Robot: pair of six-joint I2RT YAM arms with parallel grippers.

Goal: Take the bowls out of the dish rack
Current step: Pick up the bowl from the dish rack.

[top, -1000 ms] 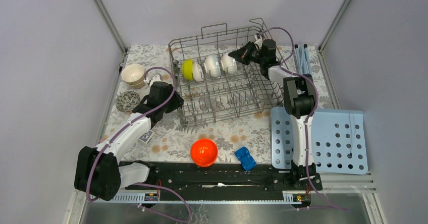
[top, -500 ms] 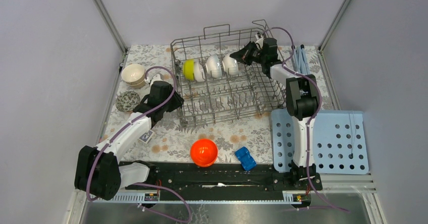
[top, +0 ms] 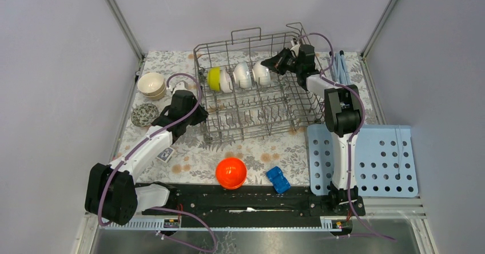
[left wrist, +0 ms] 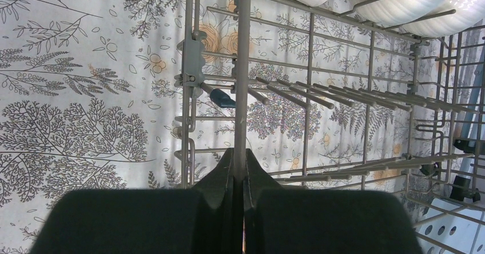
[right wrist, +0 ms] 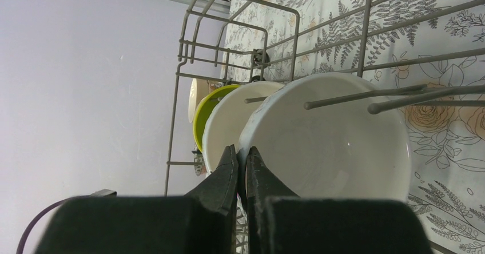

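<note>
My left tool [left wrist: 239,169] is clenched on a left-side wire of the dish rack [top: 257,110], my right tool [right wrist: 241,165] grips the rightmost white bowl [right wrist: 329,145] in its far row

A robot test cell in a lab is indicated: the desk [top: 200,154] is enclosed by plain lilac panels [top: 57,65] framed by aluminium posts [top: 121,19], and a left arm [top: 146,148] and right arm [top: 342,145] are bolted to a black rail [top: 246,199].
</note>
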